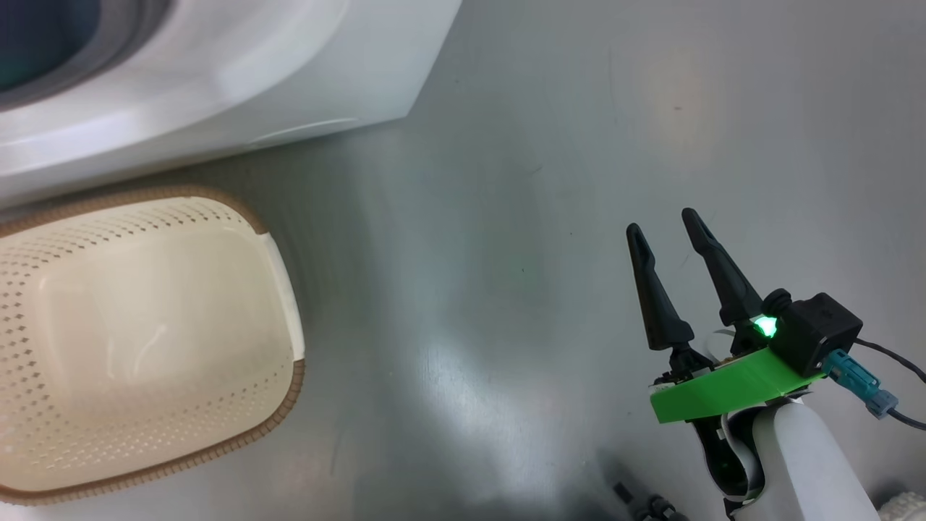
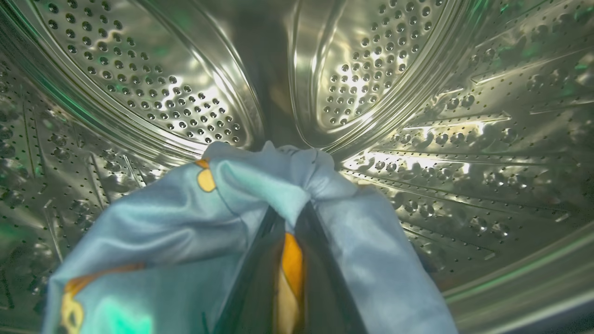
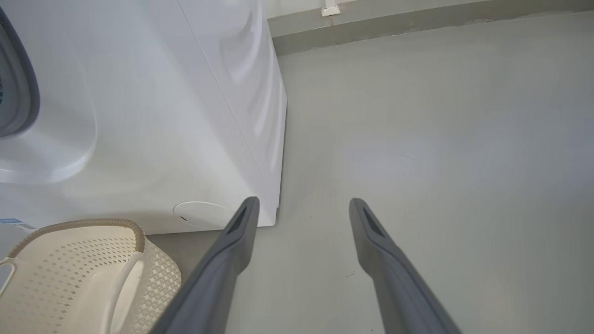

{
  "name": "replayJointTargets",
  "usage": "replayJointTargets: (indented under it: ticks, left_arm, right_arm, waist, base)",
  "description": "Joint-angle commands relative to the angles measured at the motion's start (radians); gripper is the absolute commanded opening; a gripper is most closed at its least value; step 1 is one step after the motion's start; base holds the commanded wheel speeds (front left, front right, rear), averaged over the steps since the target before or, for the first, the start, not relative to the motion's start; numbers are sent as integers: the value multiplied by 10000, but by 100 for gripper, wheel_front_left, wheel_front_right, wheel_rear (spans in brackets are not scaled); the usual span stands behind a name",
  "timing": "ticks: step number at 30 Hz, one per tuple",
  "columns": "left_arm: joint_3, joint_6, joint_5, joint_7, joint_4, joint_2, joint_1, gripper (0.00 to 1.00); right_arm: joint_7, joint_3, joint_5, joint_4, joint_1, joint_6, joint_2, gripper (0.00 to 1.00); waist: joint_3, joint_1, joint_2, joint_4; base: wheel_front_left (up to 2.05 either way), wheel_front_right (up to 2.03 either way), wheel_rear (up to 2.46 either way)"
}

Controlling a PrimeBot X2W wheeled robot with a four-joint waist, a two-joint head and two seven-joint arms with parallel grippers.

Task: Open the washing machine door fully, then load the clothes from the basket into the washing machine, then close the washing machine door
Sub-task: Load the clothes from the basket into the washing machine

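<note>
L jaws: clenched on light blue fabric clothes w/ orange print [image 2: 162, 232], deep inside steel perforated drum [image 2: 185, 93].
R jaws: released, dark fingers [image 1: 655, 289] apart, over grey floor [image 1: 506, 217], well apart from basket.
Basket: cream-white perforated plastic basket w/ brown woven-look rim [image 1: 289, 394], on floor just beside front of big white washing machine [image 1: 217, 87].

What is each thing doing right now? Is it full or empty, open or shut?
basket, empty, standing upright on the floor.
clothes, bunched up, held inside the drum.
left gripper, shut on the clothes.
right gripper, open, holding nothing, above the floor.
washing machine, open at the front.
</note>
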Motion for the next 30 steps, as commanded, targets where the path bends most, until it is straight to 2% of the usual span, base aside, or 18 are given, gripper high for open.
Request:
replayJointTargets:
  ticks: [1,5,7,14,17,22,23,24,25,30]
  left_arm:
    - [11,-26,37,-192,-155,618,-265,0]
    - [-246,-26,250,-674,-228,827,-610,0]
    - [-358,-22,589,-915,-735,969,-874,0]
    - [243,69,1307,-937,-3653,985,-429,0]
    - [447,57,1387,-938,-3783,863,-112,0]
    - [664,25,1249,-939,-3190,677,70,1]
    - [683,19,1215,-939,-3041,654,56,31]
    - [695,14,1191,-939,-2894,630,37,96]
    - [707,10,1158,-940,-2697,596,23,100]
    - [693,-2,1094,-940,-1839,500,-153,100]
  right_arm:
    - [-48,270,174,-238,74,16,11,100]
    - [-48,386,266,-247,21,16,11,100]
    - [-48,489,371,-257,-55,16,11,100]
    - [-48,561,562,-291,-179,16,11,100]
    - [-48,572,595,-238,-201,16,11,100]
    - [-48,588,636,-180,-213,16,11,100]
    - [-48,580,630,-174,-209,16,11,100]
    - [-48,578,637,-168,-205,16,11,100]
    - [-48,575,640,-155,-201,16,11,100]
    - [-48,578,637,-114,-205,16,11,100]
  waist:
    - [279,0,-1,-52]
    - [534,0,-1,-110]
    - [761,0,-1,-172]
    - [1032,0,-1,-305]
    - [1010,0,-1,-321]
    - [913,0,-1,-291]
    - [893,0,-1,-275]
    - [874,0,-1,-255]
    - [849,0,-1,-233]
    - [697,0,-1,-140]
  base:
    - [0,0,0]
    - [0,0,0]
    - [0,0,0]
    - [0,0,0]
    - [0,0,0]
    - [0,0,0]
    - [0,0,0]
    - [0,0,0]
    - [0,0,0]
    - [0,0,0]
